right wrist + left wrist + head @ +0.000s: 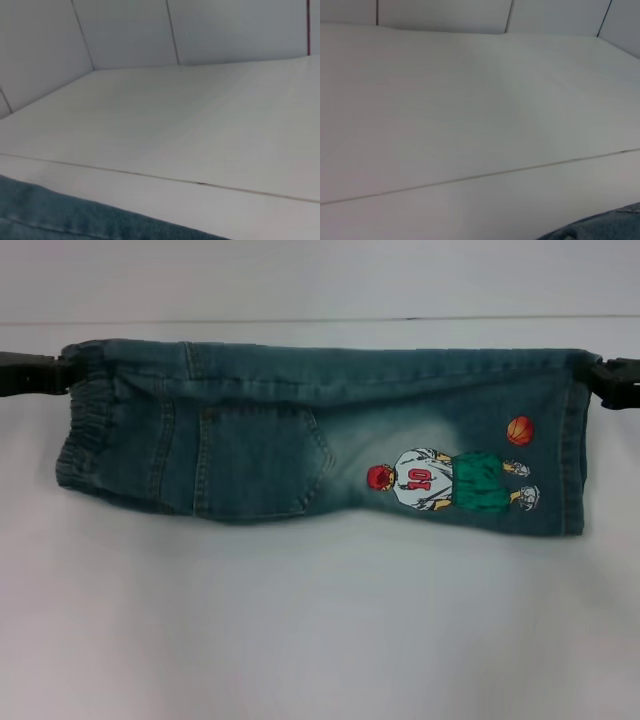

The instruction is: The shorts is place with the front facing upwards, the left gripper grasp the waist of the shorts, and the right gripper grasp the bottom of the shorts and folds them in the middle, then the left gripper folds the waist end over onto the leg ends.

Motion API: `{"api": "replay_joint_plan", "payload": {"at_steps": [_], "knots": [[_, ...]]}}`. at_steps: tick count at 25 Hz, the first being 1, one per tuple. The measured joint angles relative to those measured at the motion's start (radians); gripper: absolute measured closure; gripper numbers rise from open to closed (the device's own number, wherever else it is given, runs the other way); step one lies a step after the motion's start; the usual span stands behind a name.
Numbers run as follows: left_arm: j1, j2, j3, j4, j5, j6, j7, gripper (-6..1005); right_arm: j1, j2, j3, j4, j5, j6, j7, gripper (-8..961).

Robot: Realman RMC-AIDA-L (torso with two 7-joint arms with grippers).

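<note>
Across the white table (320,630), short of the pale wall panels, a thin dark seam runs behind the shorts (300,430). The shorts hang folded lengthwise, stretched above the table. The left gripper (45,373) pinches the elastic waist corner; the right gripper (605,380) pinches the leg-end corner. Near the leg end, a stitched basketball player (450,480) wears "10", below an orange ball (520,430).

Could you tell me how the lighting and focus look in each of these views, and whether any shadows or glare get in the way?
Head view: soft and slightly blurred, even light, no glare; the denim shorts read clearly, with a faint shadow below them on the white table. Left wrist view: flat, shadowless light; only a blurred denim corner shows. Right wrist view: similar, with the near denim edge out of focus.
</note>
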Motion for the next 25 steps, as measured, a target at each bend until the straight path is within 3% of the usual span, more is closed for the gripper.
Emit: {"api": "replay_joint_plan", "payload": {"at_steps": [9, 25], "knots": [[0.0, -0.033, 0.009, 0.002, -0.011, -0.016, 0.025, 958, 0.014, 0.002, -0.024, 0.056, 0.071, 0.012, -0.105, 903], [-0.015, -0.056, 0.045, -0.022, -0.036, -0.117, 0.026, 956, 0.046, 0.005, -0.05, 0.099, 0.075, 0.207, -0.147, 903]]}}
